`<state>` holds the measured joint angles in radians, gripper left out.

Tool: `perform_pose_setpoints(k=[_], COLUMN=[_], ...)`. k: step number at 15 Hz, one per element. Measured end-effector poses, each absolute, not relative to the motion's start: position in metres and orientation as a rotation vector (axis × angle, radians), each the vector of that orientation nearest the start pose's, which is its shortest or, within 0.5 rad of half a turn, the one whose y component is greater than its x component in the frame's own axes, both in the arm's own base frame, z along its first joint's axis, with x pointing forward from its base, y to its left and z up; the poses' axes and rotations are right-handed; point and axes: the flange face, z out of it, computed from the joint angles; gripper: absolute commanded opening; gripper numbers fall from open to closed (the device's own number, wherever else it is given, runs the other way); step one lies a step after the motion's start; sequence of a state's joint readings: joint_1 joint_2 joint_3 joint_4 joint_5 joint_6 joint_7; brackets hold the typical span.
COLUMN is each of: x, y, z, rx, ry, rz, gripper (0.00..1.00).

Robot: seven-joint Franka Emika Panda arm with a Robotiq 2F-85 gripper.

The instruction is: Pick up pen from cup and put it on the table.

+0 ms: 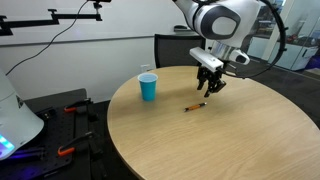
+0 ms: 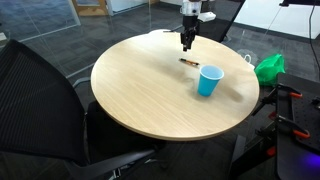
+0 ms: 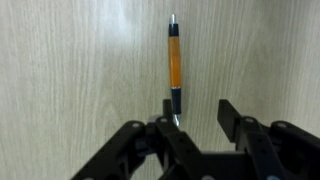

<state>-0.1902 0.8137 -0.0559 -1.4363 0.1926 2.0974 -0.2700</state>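
The pen, thin with an orange barrel and dark ends, lies flat on the light wood table. It also shows in both exterior views. The blue cup stands upright on the table, apart from the pen, and shows as well in an exterior view. My gripper is open and empty, hovering just above the table over the pen's near end. It hangs over the pen in both exterior views.
A black office chair stands close to the table's edge. Another dark chair is behind the table. A green object sits beyond the table. Dark equipment with red clamps lies beside the table.
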Motion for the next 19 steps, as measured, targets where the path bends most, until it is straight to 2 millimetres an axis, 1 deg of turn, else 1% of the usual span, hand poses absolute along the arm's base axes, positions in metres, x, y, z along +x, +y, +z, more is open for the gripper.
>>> perform_pose_setpoints(k=[1,2,3,5,7,10,12,15,19], x=[0.691,0.692,0.692,0.691,0.685,0.670,0.658,0.646,0.644], y=[-0.156,-0.156,-0.155,-0.151,-0.147,-0.138,-0.129,-0.121,-0.121], z=[0.197,0.200,0.205,0.218,0.233,0.255,0.265,0.272,0.271], rx=[-2.983,-2.984,-2.985,-2.988,-2.992,-2.999,-2.997,-2.995,-2.995], ry=[0.104,0.102,0.100,0.096,0.092,0.082,0.058,0.040,0.041], rz=[0.168,0.160,0.151,0.123,0.083,0.018,-0.009,-0.020,-0.016], gripper=[0.92,0.98,1.00,1.00,1.00,1.00,1.00,1.00,1.00])
